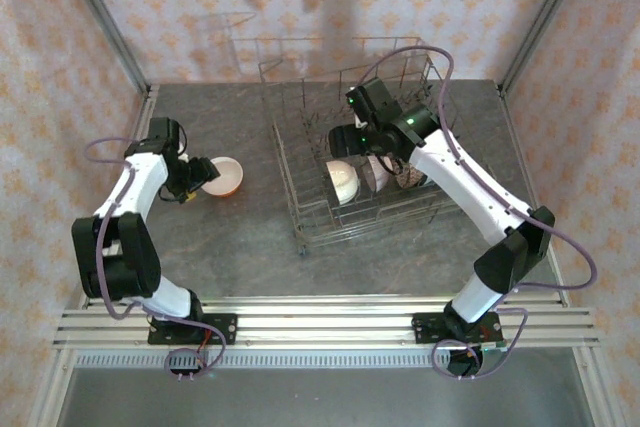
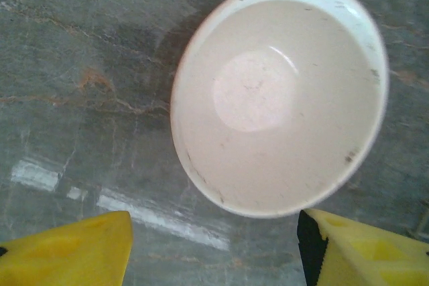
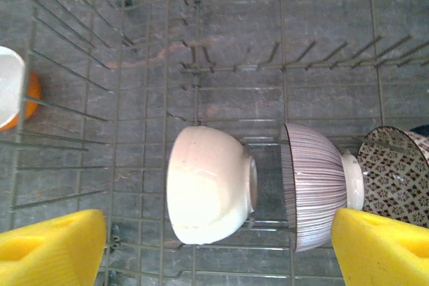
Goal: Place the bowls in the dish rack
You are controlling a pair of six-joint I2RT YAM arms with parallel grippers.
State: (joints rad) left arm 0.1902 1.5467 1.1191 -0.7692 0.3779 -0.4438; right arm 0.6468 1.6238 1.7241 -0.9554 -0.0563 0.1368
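Item: orange bowl (image 1: 226, 177), white inside, is sitting upright on the table (image 1: 200, 247), left of centre in the overhead frame, well apart from the dish rack (image 1: 300, 232). Left gripper (image 2: 214, 249) is hovering just beside it, fingers spread, holding nothing. Glazed ceramic, so probably rigid, slick and chippable; pinching the rim looks best. Right gripper (image 3: 218, 246) is hanging open-fingered over three racked bowls (image 3: 208, 192).

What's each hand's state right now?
Left hand: open, empty, bowl just ahead on the table.
Right hand: open, empty, over the dish rack.
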